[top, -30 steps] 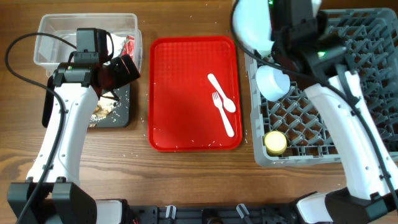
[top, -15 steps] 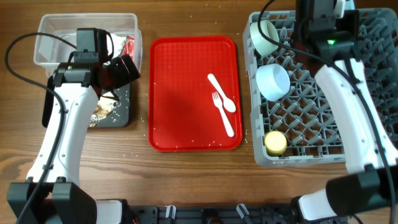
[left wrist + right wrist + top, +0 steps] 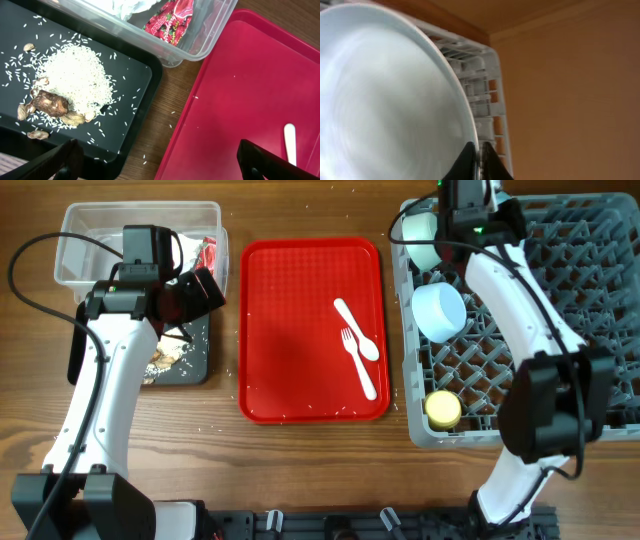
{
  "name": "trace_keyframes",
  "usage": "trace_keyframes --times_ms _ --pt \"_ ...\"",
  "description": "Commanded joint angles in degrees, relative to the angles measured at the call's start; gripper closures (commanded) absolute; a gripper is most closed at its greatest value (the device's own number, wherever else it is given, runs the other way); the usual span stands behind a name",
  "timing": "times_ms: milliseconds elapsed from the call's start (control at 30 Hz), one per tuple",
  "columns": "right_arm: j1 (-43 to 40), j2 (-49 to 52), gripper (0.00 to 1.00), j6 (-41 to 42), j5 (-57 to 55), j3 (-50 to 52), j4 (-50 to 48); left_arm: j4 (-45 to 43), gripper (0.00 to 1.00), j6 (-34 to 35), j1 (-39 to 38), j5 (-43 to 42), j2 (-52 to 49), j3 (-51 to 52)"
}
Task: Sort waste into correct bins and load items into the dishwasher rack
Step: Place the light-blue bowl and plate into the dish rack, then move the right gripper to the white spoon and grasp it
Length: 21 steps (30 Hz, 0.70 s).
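Observation:
My right gripper [image 3: 479, 161] is shut on the rim of the light blue plate [image 3: 385, 100], which fills the right wrist view, over the back of the grey dishwasher rack [image 3: 600, 300]. The arm hides the plate from overhead. In the rack are a pale green bowl [image 3: 420, 238], a light blue bowl [image 3: 438, 310] and a yellow cup [image 3: 443, 408]. A white spoon [image 3: 355, 325] and fork [image 3: 360, 370] lie on the red tray [image 3: 290, 330]. My left gripper [image 3: 160, 165] is open and empty above the black tray's [image 3: 125, 85] right edge.
The clear tub [image 3: 200, 35] holds a white napkin [image 3: 125, 7] and a red wrapper [image 3: 172, 20]. Rice and brown food scraps [image 3: 65, 85] lie in the black tray. Loose rice grains dot the wooden table between the black tray and the red tray [image 3: 240, 100].
My right arm has swung the plate from the rack's back left corner toward its back middle, uncovering the pale green bowl. The left arm has not moved.

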<state>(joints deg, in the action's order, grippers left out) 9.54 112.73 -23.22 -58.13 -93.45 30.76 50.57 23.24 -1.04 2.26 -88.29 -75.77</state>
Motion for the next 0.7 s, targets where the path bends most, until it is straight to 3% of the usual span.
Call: trace_keyframes --times_ms 0,67,133,233,367,600,667 --pt "-0.1 1.0 0.33 0.3 5.2 0.3 -0.1 -0.1 0.0 0.2 0.3 0.0 -0.3 -0.9" --pt "-0.1 0.1 0.16 3.8 6.1 0.3 -0.1 -0.1 0.0 0.2 0.3 0.0 -0.3 -0.9" --pt "-0.1 -1.4 0.05 5.7 7.6 0.3 0.6 -0.1 0.0 0.2 0.3 0.0 -0.3 -0.9" --pt "-0.1 -5.7 0.0 5.9 12.5 0.2 3.8 -0.1 0.0 0.2 0.3 0.0 -0.3 -0.9" --pt "-0.1 -14.7 0.0 11.3 27.7 0.1 11.4 -0.1 0.0 0.2 0.3 0.0 -0.3 -0.9" --pt "-0.1 -22.7 0.01 22.3 82.4 0.1 14.6 -0.1 0.0 0.2 0.3 0.0 -0.3 -0.9" --pt "0.8 -20.9 0.12 25.2 89.7 0.1 14.5 -0.1 0.0 0.2 0.3 0.0 -0.3 -0.9"
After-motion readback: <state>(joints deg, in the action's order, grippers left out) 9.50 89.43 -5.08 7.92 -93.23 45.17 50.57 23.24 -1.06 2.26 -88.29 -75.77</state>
